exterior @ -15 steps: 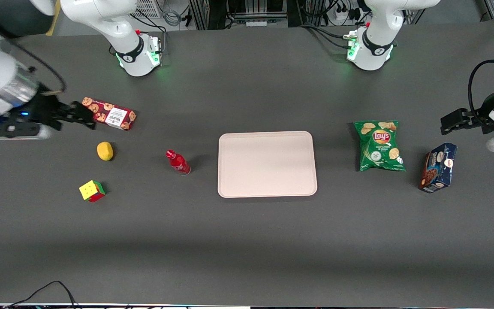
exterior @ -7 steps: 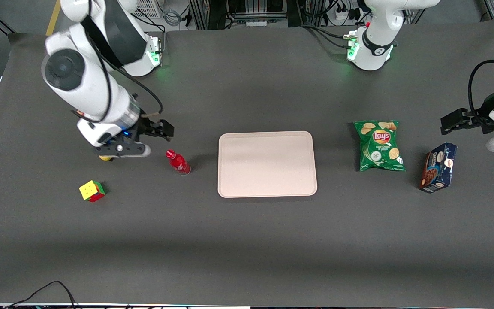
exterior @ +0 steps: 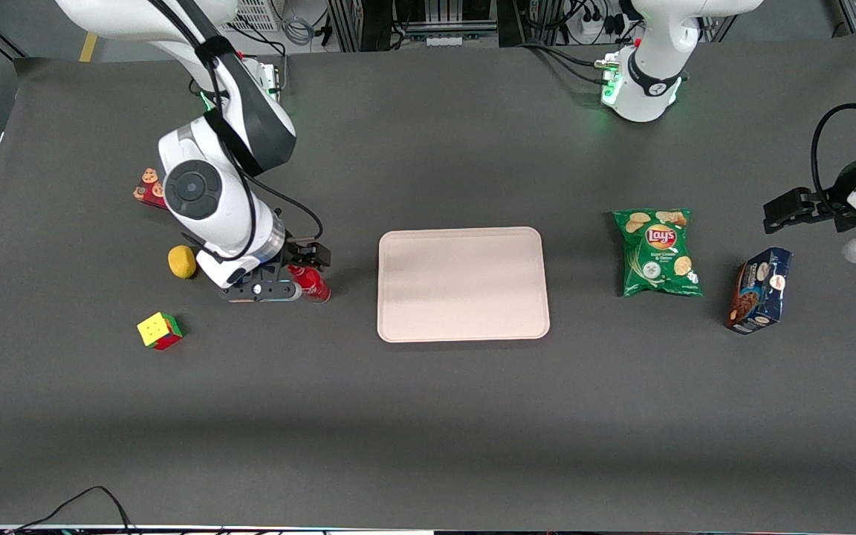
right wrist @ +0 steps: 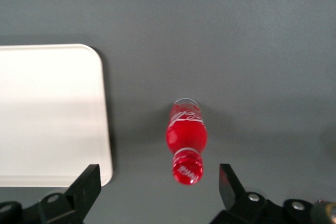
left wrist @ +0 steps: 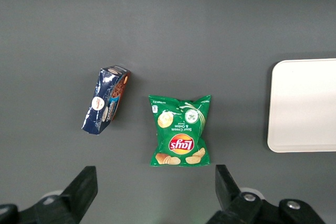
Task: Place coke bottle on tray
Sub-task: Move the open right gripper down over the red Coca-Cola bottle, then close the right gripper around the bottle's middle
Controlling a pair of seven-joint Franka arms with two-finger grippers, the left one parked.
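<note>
The coke bottle (exterior: 315,286) is a small red bottle standing on the dark table, beside the tray and toward the working arm's end. The arm's wrist hides its cap in the front view. The right wrist view shows the bottle (right wrist: 186,137) from above, with its red cap between the two fingers and nearer one of them. My gripper (exterior: 302,269) hovers over the bottle, open and empty (right wrist: 158,178). The pale pinkish-beige tray (exterior: 464,284) lies flat in the middle of the table with nothing on it; its rounded corner also shows in the right wrist view (right wrist: 47,114).
A lemon (exterior: 182,261) and a colour cube (exterior: 160,331) lie toward the working arm's end. A red cookie box (exterior: 147,187) is mostly hidden by the arm. A green chips bag (exterior: 657,253) and a blue cookie box (exterior: 759,290) lie toward the parked arm's end.
The right arm has swung in from the working arm's end of the table, past the cookie box and lemon, and now hangs over the coke bottle. The bottle and tray have not moved.
</note>
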